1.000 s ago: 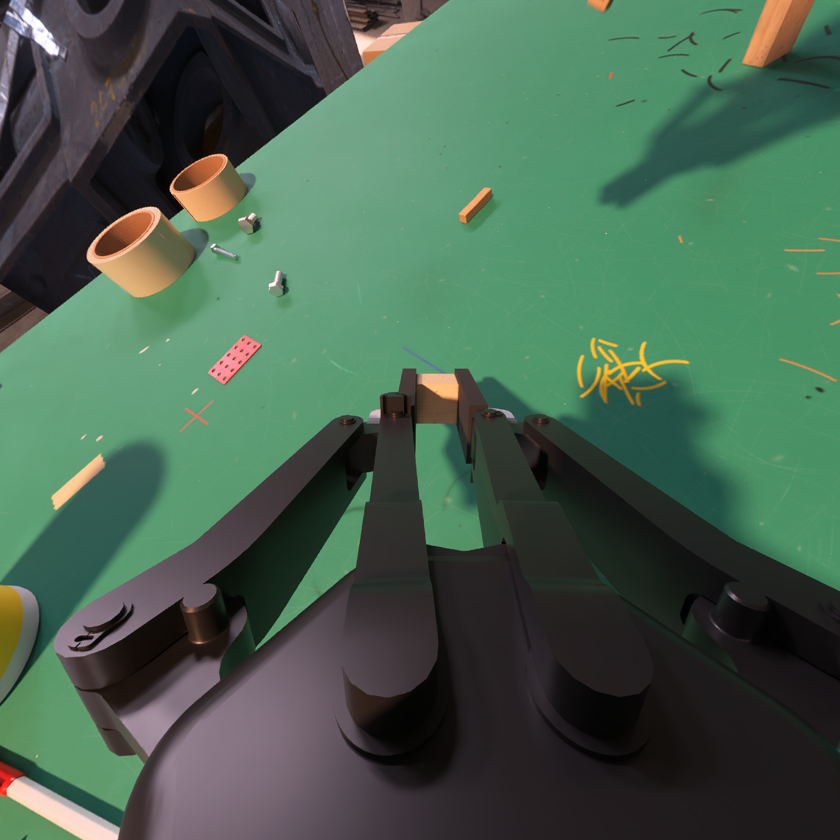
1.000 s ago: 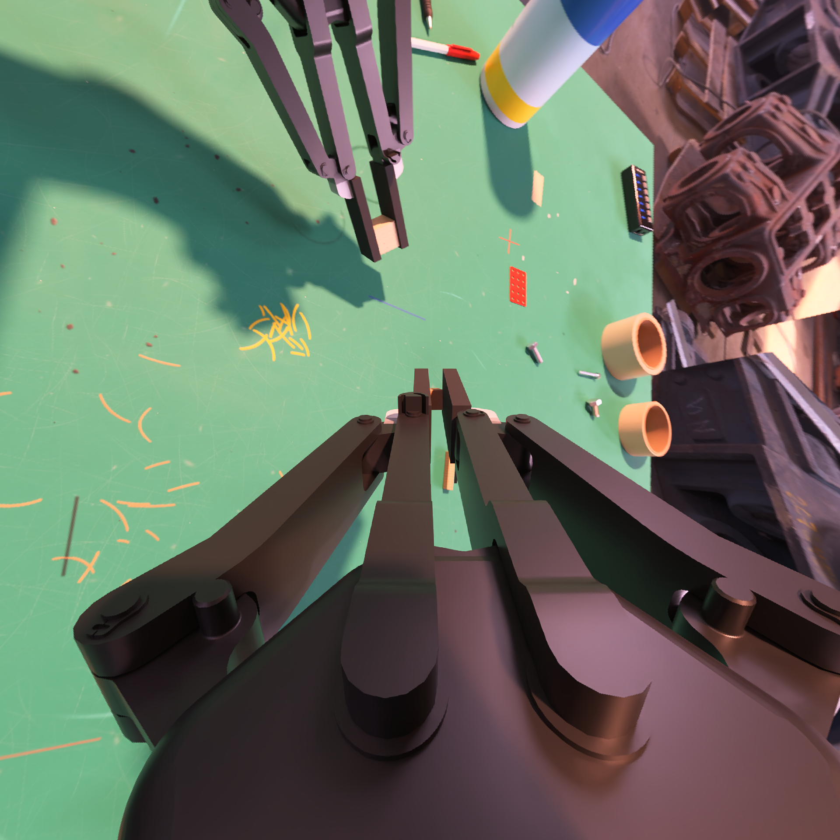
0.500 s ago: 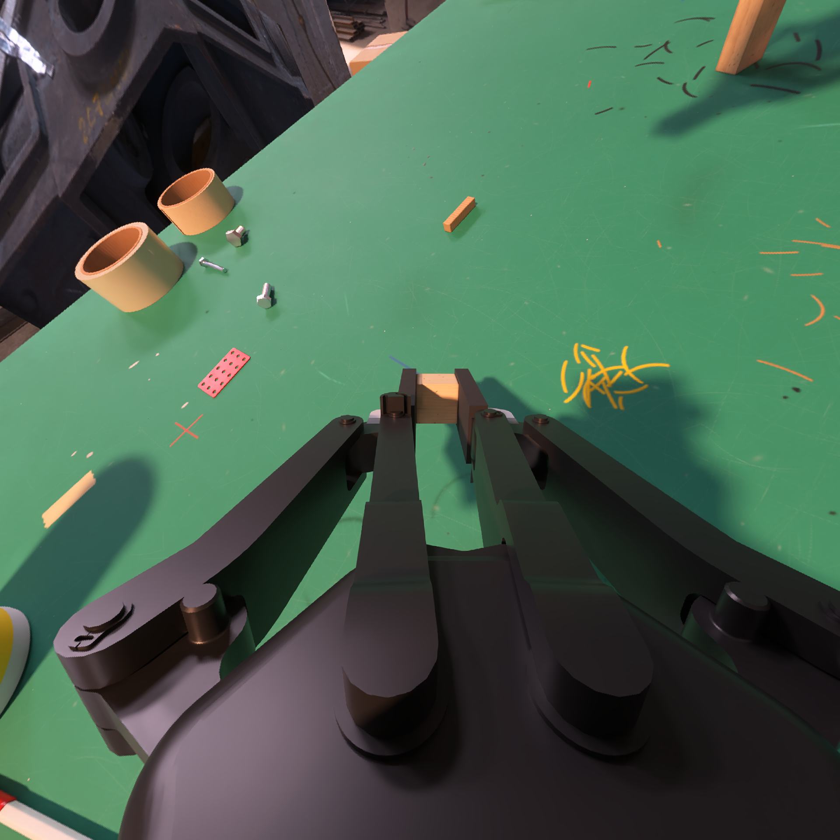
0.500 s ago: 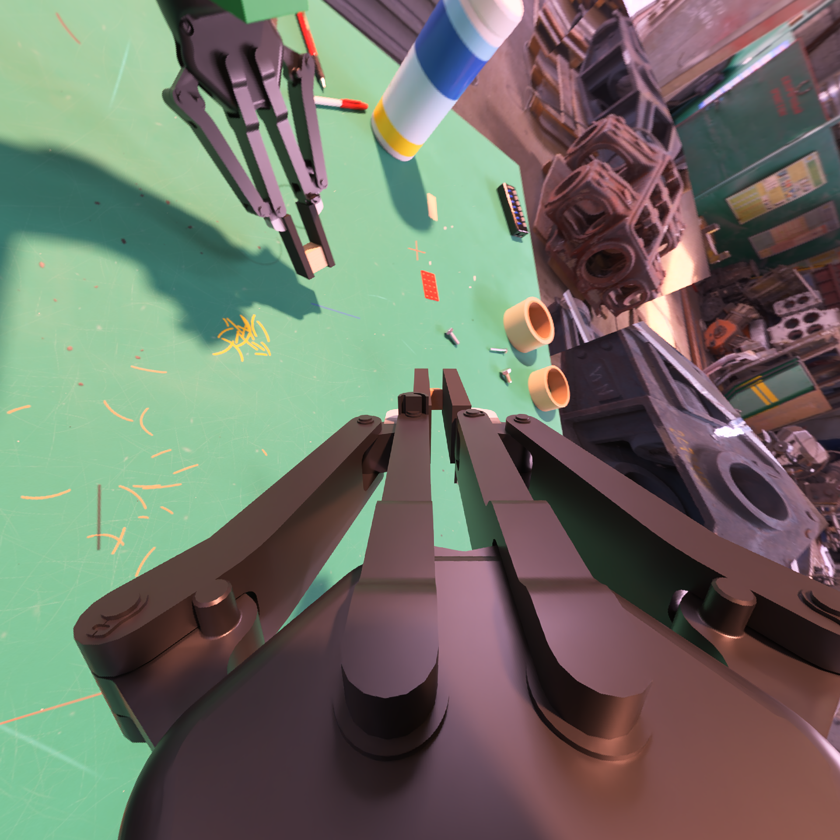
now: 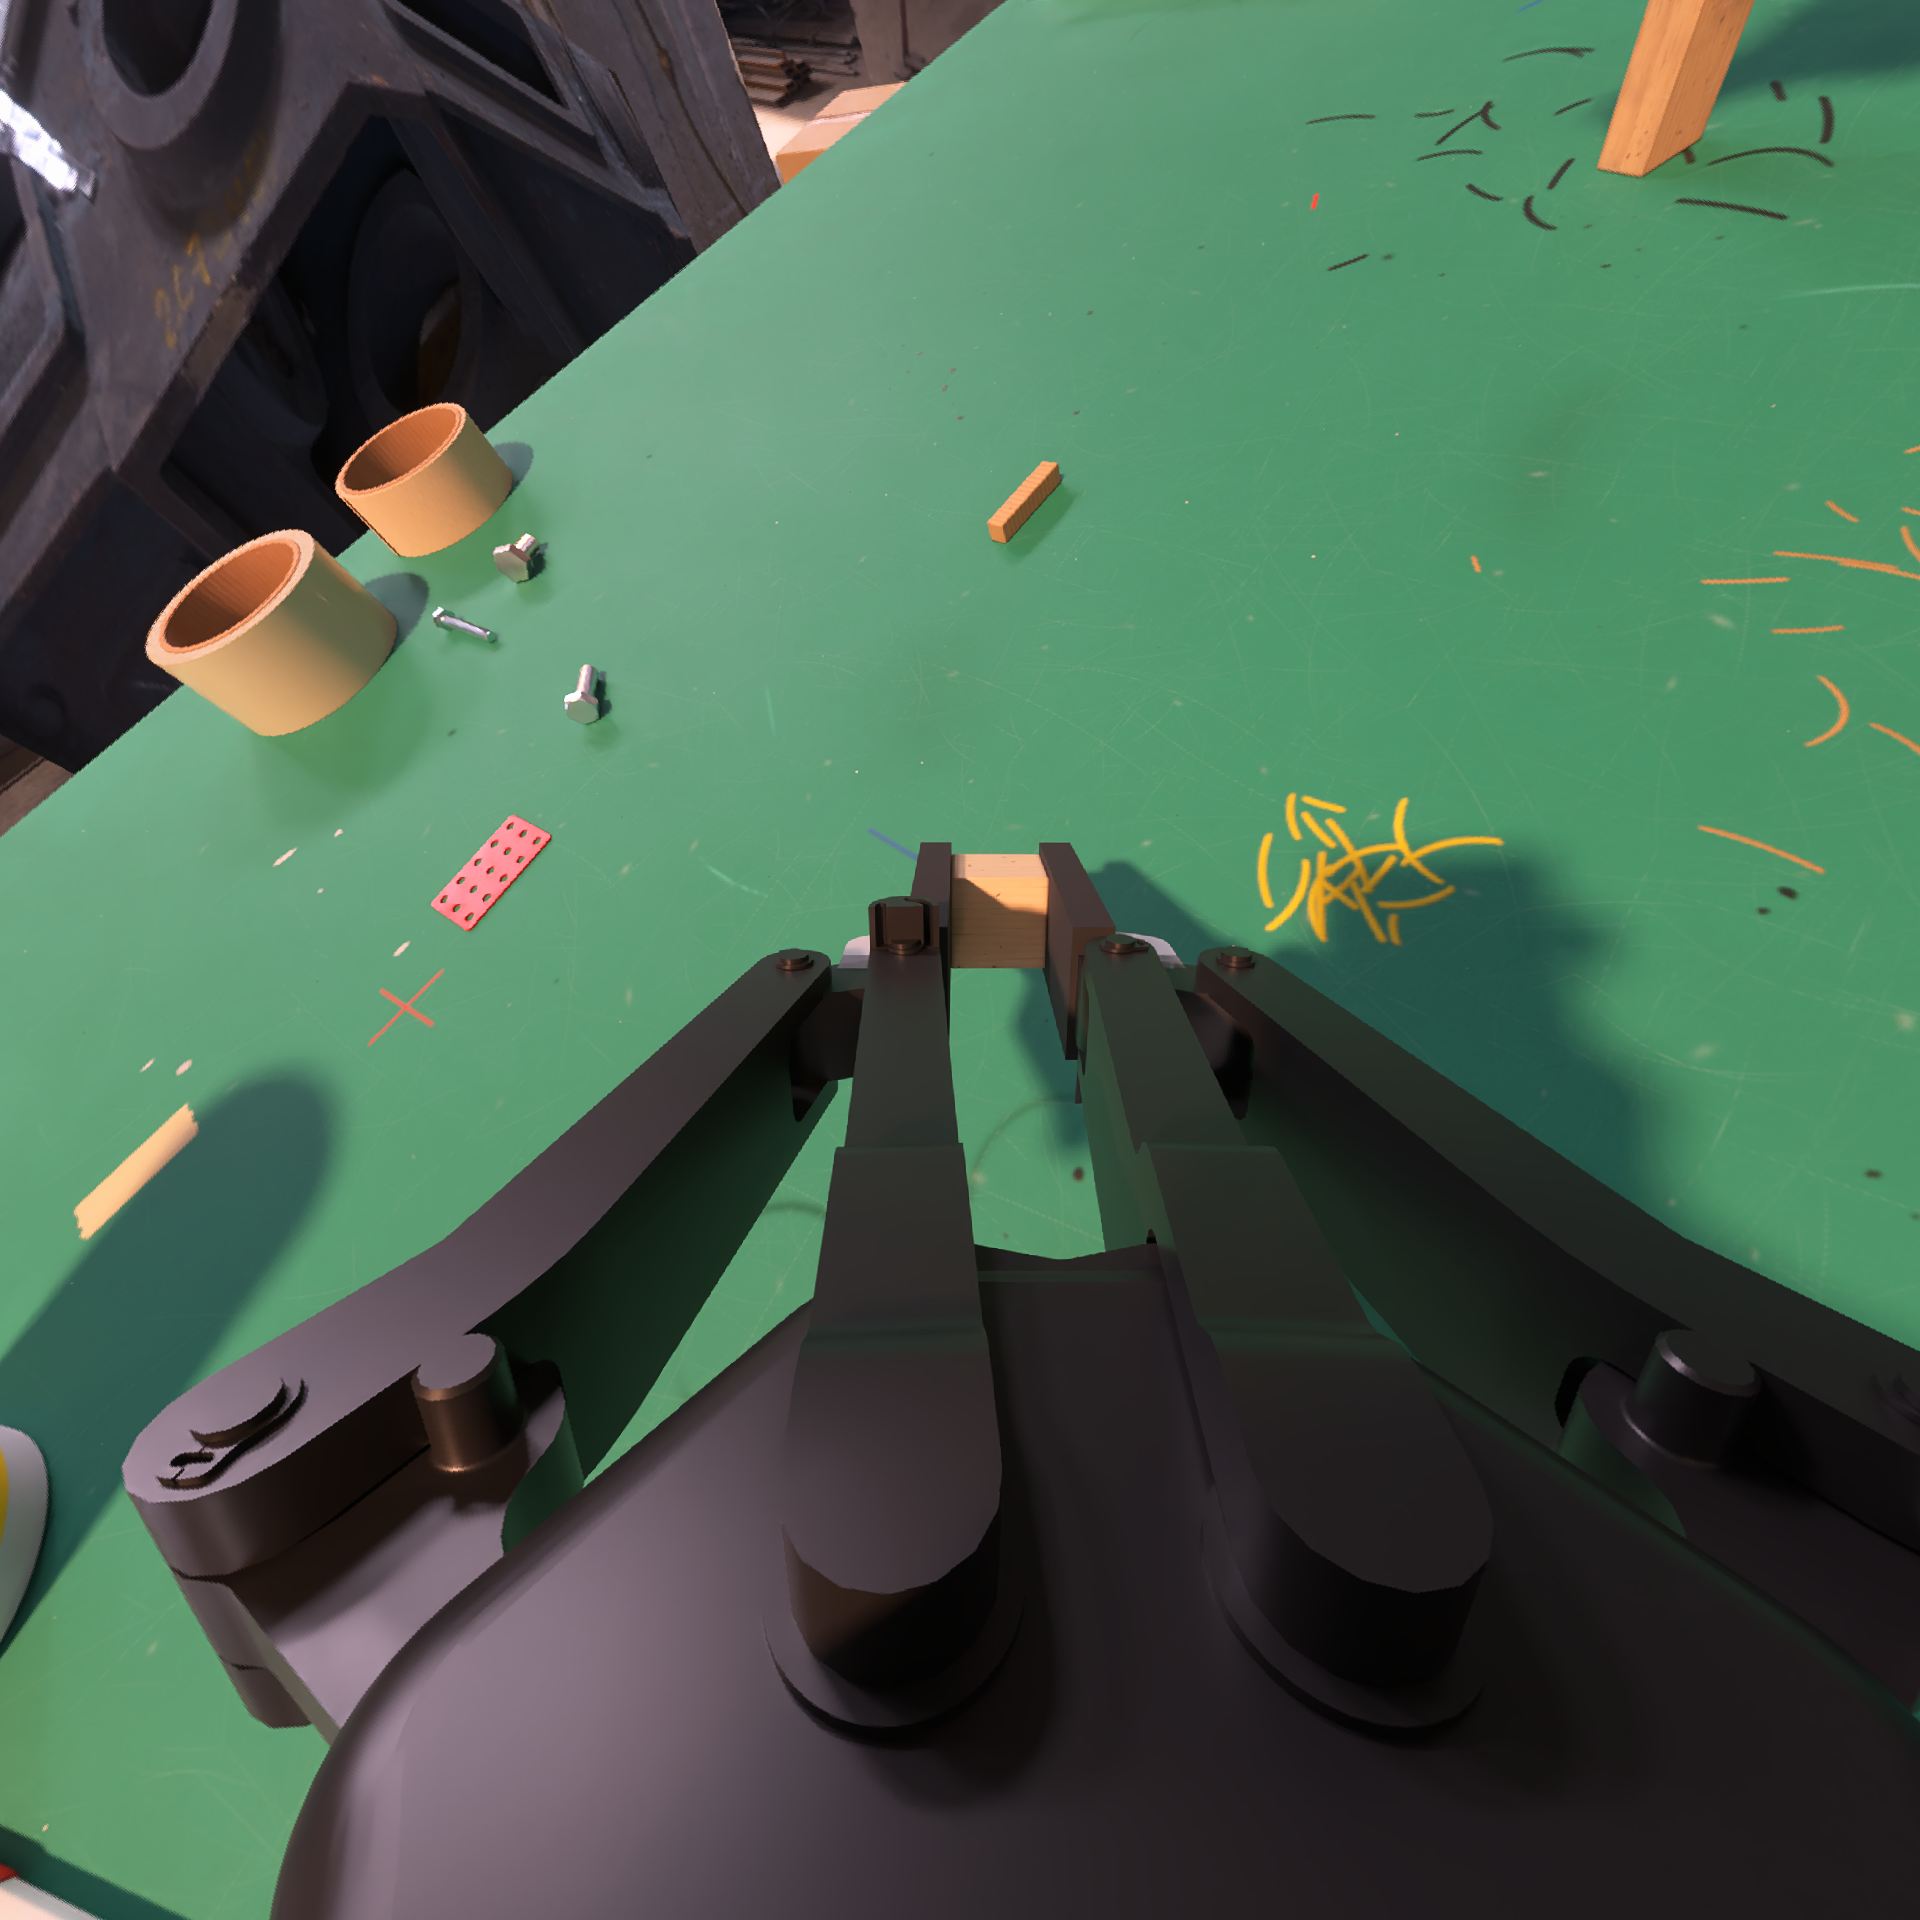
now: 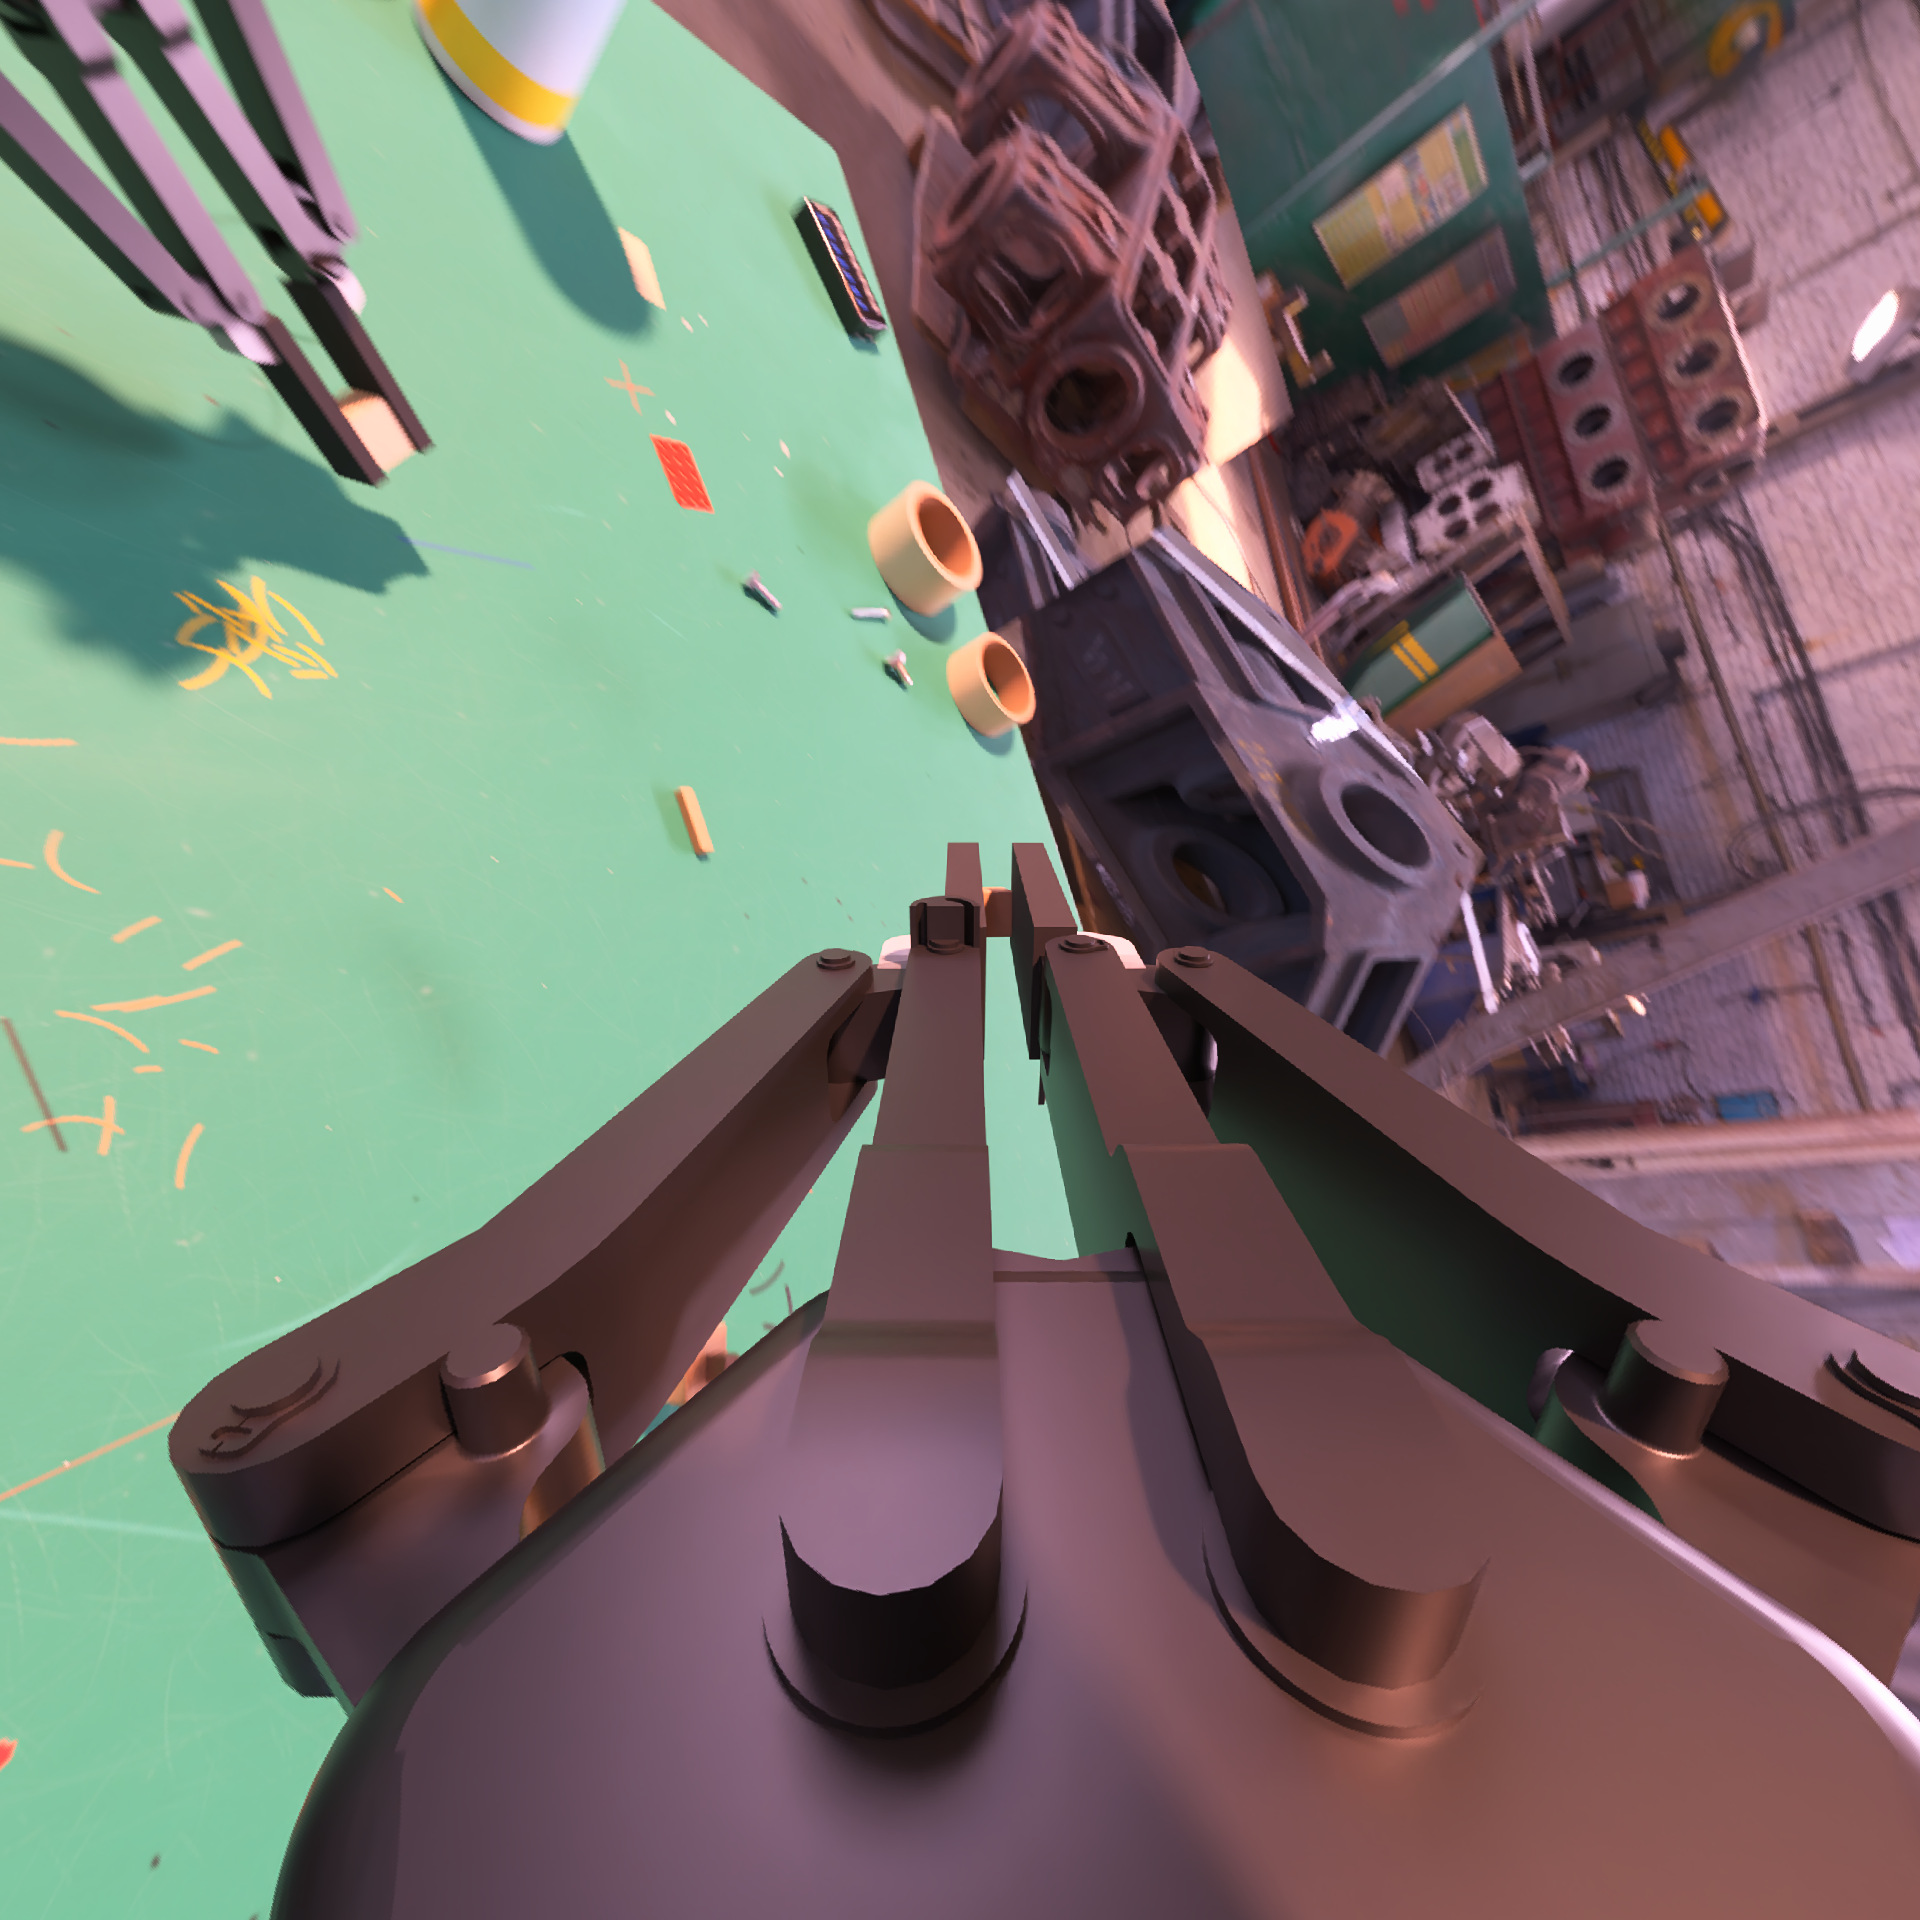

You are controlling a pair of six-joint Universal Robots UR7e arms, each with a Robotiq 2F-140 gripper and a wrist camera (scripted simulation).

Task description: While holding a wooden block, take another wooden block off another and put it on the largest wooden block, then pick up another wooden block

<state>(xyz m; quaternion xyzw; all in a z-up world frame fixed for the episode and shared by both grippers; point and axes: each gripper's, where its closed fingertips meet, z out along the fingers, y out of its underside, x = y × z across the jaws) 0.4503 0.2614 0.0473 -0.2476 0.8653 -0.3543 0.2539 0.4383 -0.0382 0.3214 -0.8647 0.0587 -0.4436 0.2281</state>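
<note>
My left gripper (image 5: pixel 995 864) is shut on a small wooden cube (image 5: pixel 997 914) and holds it above the green table (image 5: pixel 1143 416). It also shows in the right wrist view, at the upper left, with the cube (image 6: pixel 372 421) between its fingers. My right gripper (image 6: pixel 995 862) is shut on a thin wooden block (image 6: pixel 997 910), of which only a sliver shows between the fingers. A small wooden stick (image 5: pixel 1023 502) lies on the table; it also shows in the right wrist view (image 6: pixel 693 821). The largest wooden block (image 5: pixel 1662 83) stands at the far right in the left wrist view.
Two tan tubes (image 5: pixel 426 478) (image 5: pixel 270 634) stand near the table's edge, with three bolts (image 5: pixel 582 694) beside them. A red perforated plate (image 5: pixel 490 871) and a flat wood sliver (image 5: pixel 135 1169) lie nearer. A white, blue and yellow cylinder (image 6: pixel 509 62) stands behind the left gripper. Dark machinery (image 6: pixel 1247 810) lies past the edge.
My right gripper has risen and swung toward the table's edge, still shut on its block; the stick now lies ahead to its left. The left gripper has barely shifted and keeps the cube.
</note>
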